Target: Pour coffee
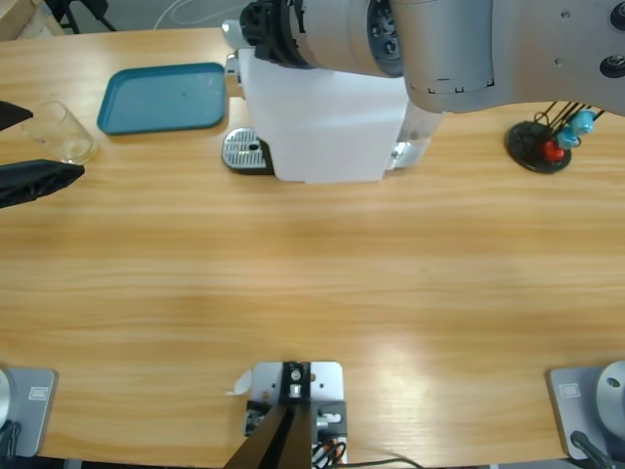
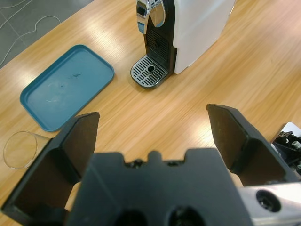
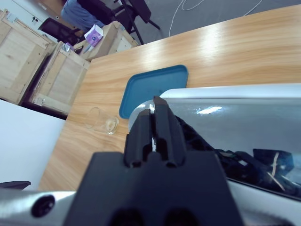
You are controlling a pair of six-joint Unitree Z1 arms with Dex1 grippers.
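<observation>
A clear glass [image 1: 61, 133] stands at the table's far left, just ahead of my left gripper [image 1: 24, 147]. The left gripper [image 2: 150, 136] is open wide and holds nothing; the glass [image 2: 19, 149] shows beside its left jaw. A pale golden tinge at the base of the glass [image 3: 104, 120] is only the table showing through; the glass is empty. The white coffee machine [image 1: 322, 122] stands at the back middle, its drip grate [image 2: 149, 71] bare. My right gripper [image 3: 157, 110] is shut and rests above the machine's top [image 3: 235, 117].
A teal tray [image 1: 164, 96] lies between the glass and the machine. A black stand with coloured capsules [image 1: 542, 142] is at the back right. The right arm's big silver elbow [image 1: 469, 44] hangs over the machine. Wooden crates [image 3: 28, 61] and a seated person [image 3: 80, 12] are beyond the table.
</observation>
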